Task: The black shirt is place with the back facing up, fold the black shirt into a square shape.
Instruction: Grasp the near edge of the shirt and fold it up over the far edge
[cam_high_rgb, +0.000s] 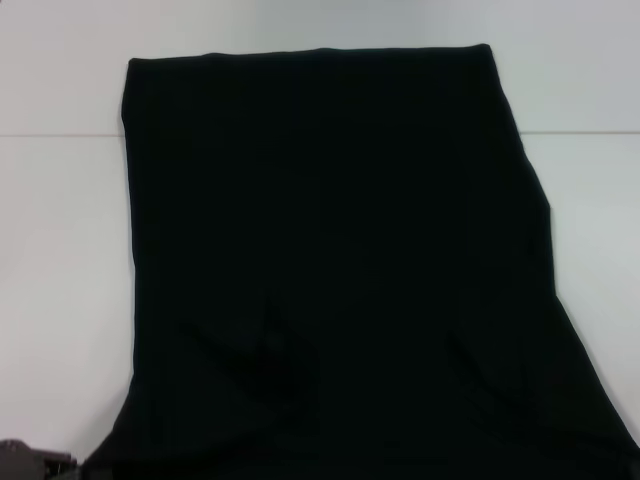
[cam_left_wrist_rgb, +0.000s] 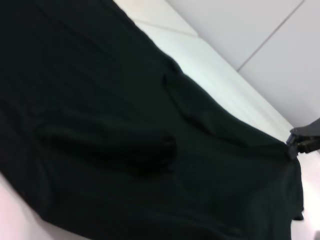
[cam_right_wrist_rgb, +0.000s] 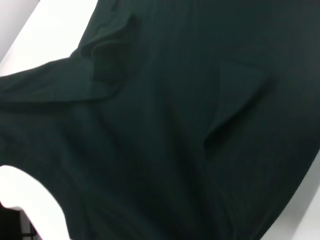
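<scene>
While the black shirt (cam_high_rgb: 330, 260) lies spread before me on the white table (cam_high_rgb: 60, 250), nothing on that surface serves as a box or a bin, and the cloth is all there is on it. It shows plain black with no lettering, and it fills the middle of my head view. Its far hem runs straight across near the table's far side; its side edges slant outward toward me, and its near part passes out of sight below. A few soft creases and a raised fold sit in the near half (cam_left_wrist_rgb: 150, 147). Bare white table lies open to my left, to my right and beyond the far hem. My left gripper (cam_high_rgb: 35, 462) sits low at the near left corner, just beside the shirt's edge, and whether its fingers are spread I cannot tell. My right gripper shows at the shirt's edge in the left wrist view (cam_left_wrist_rgb: 302, 141), its fingers unclear too.
</scene>
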